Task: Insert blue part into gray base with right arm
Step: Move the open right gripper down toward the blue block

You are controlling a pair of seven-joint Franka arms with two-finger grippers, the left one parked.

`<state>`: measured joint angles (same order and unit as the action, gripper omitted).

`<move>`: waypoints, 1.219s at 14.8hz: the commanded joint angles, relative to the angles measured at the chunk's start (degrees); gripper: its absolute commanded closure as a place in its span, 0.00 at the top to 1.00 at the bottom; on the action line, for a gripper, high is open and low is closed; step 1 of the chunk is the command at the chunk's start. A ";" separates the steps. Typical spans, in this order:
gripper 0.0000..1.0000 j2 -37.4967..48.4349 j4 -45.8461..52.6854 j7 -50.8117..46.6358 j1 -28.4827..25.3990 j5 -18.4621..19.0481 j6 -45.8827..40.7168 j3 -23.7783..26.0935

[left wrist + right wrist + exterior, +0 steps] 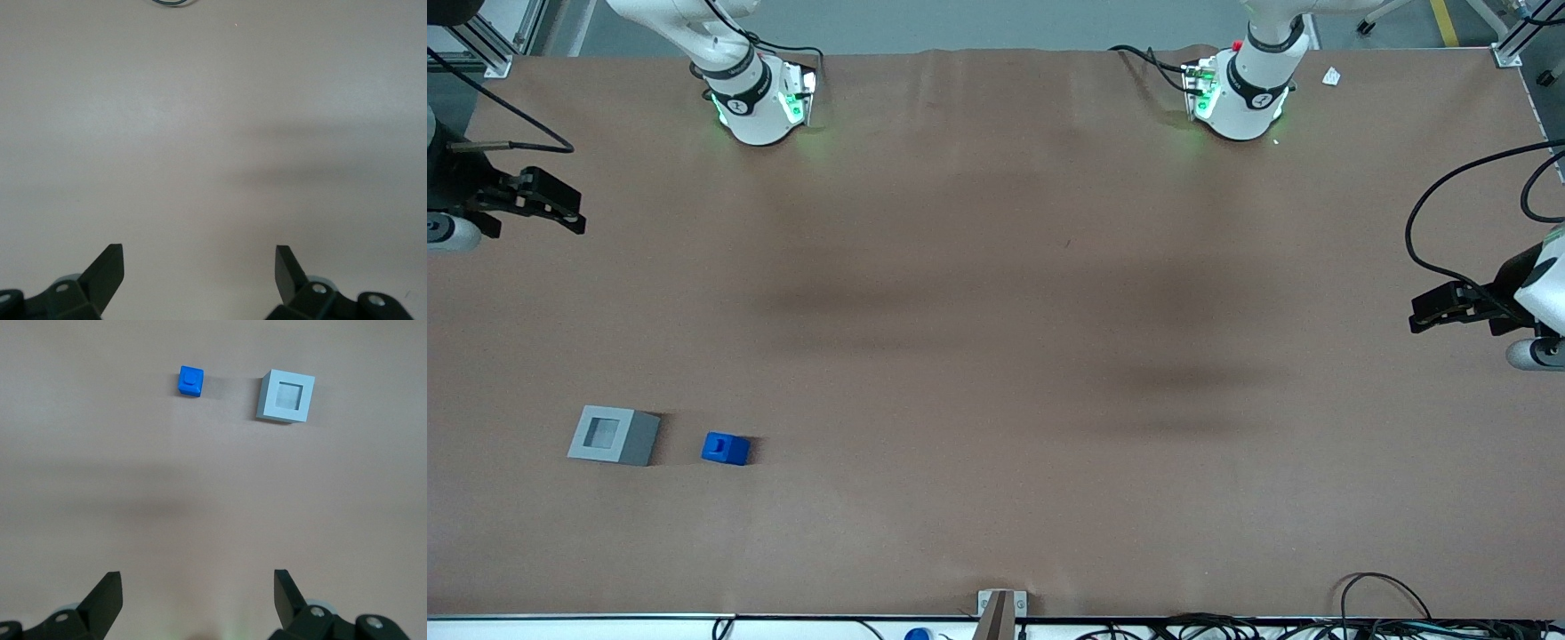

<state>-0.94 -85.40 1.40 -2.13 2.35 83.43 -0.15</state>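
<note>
The blue part (pixel 725 448) (pixel 191 381) rests on the brown table toward the working arm's end, close to the front camera. Beside it, a short gap away and nearer that end of the table, sits the gray base (pixel 614 435) (pixel 286 395) with its square recess facing up and nothing in it. The right arm's gripper (pixel 569 213) (pixel 198 577) hangs above the table, farther from the front camera than both blocks and well apart from them. It is open, and only bare table shows between its fingers.
The two arm bases (pixel 760 98) (pixel 1240 93) stand along the table's edge farthest from the front camera. The parked arm's gripper (pixel 1440 311) hovers at its end of the table. A small bracket (pixel 1000 609) and cables (pixel 1387 613) lie along the nearest edge.
</note>
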 commanded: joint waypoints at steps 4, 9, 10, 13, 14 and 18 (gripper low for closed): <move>1.00 1.03 -1.17 -0.61 1.95 0.38 0.68 -0.11; 1.00 -0.11 -2.05 -1.14 4.85 -1.11 6.30 -0.12; 1.00 -0.99 -1.79 -1.22 5.29 -1.64 6.83 -0.12; 1.00 -1.43 -0.91 -0.52 6.00 -2.26 6.92 -0.12; 1.00 -1.43 -0.56 -0.43 5.39 -1.21 6.57 0.06; 1.00 -2.83 0.15 -0.78 2.40 3.89 6.04 0.32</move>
<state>-2.72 -85.56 1.14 1.86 4.09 89.96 -0.04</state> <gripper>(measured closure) 0.000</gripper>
